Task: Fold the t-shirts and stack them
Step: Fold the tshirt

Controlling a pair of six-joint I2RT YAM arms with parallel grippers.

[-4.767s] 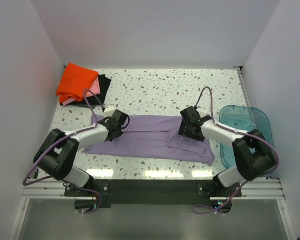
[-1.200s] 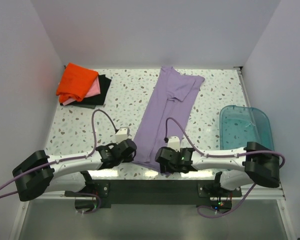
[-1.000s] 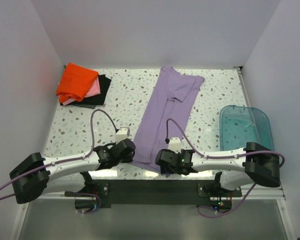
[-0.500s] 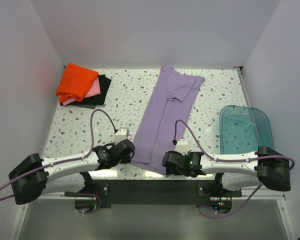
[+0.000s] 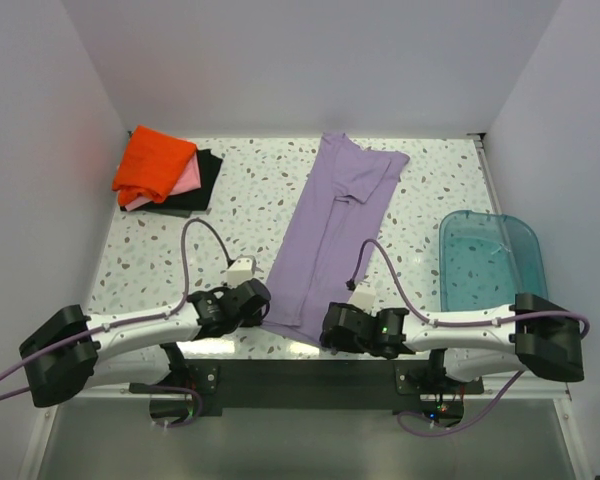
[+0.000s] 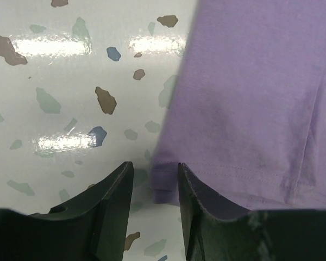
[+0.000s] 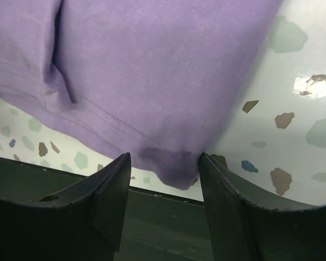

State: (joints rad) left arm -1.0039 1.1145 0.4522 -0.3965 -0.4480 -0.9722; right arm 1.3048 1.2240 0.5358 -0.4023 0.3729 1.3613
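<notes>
Now I am gripping the lavender t-shirt [image 5: 330,220] hem; left gripper [image 6: 155,169] and right gripper [image 7: 163,159] both closing, seemingly empty; folding next.

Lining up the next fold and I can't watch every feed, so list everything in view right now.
lavender t-shirt: one, lavender-purple, folded into a long strip from the near edge to the far centre of the table
orange t-shirt: one, bright orange, folded, top of the far-left stack
pink t-shirt: one, pink, edge showing under the orange one
black t-shirt: one, black, bottom of that stack
plastic bin: one, translucent teal, right side
table: one, white speckled
left gripper: one, black, open at the shirt's near-left hem corner
right gripper: one, black, open around the near-right hem corner
</notes>
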